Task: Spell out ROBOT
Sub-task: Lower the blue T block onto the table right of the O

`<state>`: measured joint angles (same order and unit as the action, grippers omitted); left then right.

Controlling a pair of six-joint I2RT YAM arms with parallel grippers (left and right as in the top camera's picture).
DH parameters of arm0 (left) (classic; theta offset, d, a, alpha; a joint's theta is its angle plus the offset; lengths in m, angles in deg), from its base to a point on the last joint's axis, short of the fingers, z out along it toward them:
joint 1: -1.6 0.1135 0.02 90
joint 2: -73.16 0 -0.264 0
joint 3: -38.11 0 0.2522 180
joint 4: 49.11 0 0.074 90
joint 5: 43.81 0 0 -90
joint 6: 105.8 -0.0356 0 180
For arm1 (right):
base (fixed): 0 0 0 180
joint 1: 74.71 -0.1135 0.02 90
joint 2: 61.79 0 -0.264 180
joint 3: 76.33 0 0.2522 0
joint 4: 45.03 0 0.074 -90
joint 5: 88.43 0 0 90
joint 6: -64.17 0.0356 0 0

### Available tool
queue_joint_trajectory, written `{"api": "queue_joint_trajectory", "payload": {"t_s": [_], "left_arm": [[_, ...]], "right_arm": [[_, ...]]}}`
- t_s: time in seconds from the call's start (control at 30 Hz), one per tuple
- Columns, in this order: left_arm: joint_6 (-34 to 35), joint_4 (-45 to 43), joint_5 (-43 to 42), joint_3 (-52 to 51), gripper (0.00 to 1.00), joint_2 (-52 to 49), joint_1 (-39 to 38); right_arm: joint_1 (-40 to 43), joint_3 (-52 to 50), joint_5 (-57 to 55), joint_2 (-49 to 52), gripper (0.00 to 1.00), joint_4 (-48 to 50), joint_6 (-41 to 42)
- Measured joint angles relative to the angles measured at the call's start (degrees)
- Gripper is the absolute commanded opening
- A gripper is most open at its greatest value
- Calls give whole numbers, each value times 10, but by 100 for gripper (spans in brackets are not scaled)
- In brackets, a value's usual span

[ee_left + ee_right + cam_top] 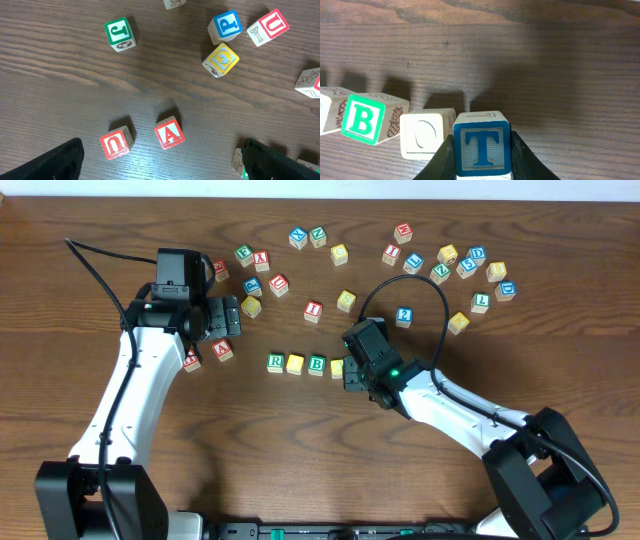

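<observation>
right gripper [482, 159] clamps the blue t cube [481, 142] beside the o cube [424, 134] — left gripper [165, 162] hangs wide open.

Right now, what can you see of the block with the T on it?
The T block is a pale wooden cube with a blue T in a blue frame on the face toward the wrist camera. It stands upright, pinched on both sides by the fingers of the right gripper, at the end of the row, close beside the O block. Whether they touch is unclear.
</observation>
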<state>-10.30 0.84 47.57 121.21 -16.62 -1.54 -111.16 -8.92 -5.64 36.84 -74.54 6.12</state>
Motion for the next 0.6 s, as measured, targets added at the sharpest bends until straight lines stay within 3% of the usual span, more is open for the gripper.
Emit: {"api": "queue_joint_trajectory", "payload": {"t_s": [0.6], "left_arm": [[0,0,0,0,99,0,0]], "right_arm": [[0,0,0,13,16,4,-8]]}}
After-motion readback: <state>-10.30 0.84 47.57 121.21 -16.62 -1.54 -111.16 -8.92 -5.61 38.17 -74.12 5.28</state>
